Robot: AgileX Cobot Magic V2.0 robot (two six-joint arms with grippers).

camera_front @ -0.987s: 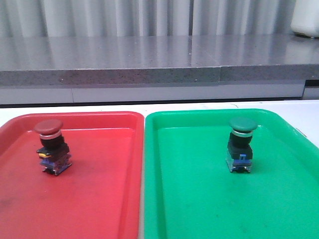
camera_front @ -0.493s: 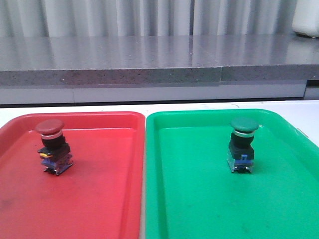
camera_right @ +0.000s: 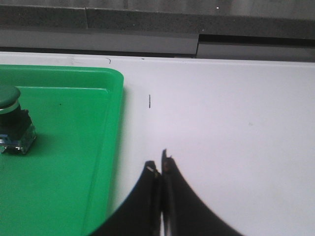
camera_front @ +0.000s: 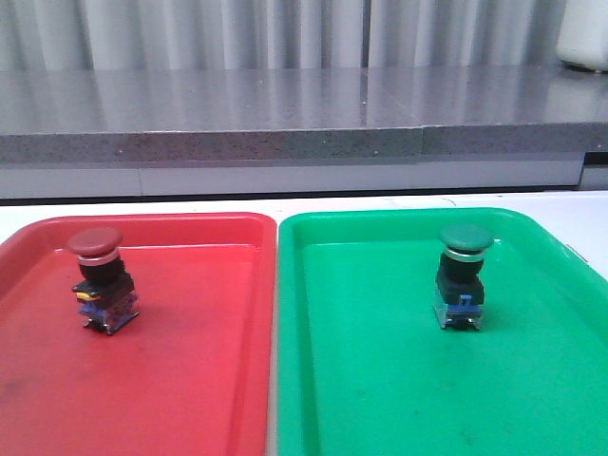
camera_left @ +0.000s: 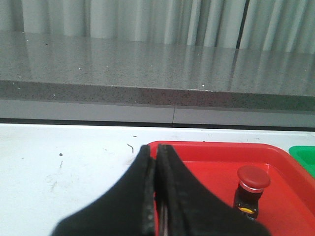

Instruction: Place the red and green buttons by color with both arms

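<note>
While both arms stay out of the front view, each wrist view shows its gripper pressed together and empty: left gripper point(camera_left: 155, 162) over the white desk point(camera_left: 64, 167), right gripper point(camera_right: 160, 169) also. At 4 o'clock from the left one, the red button point(camera_front: 100, 277) stands upright in the red tray point(camera_front: 190, 380), its base cut off there. Green button point(camera_front: 461, 275) stands in the green tray point(camera_front: 380, 380). Nothing on the desk has moved since earlier.

We see each tray floor open except for one upright switch: the red button point(camera_front: 98, 277) at left-centre of the red tray point(camera_front: 190, 380), the green button point(camera_front: 462, 275) at right-centre of the green tray point(camera_front: 380, 380). Raised rims meet mid-frame; white tabletop point(camera_front: 285, 202) lies bare behind.
</note>
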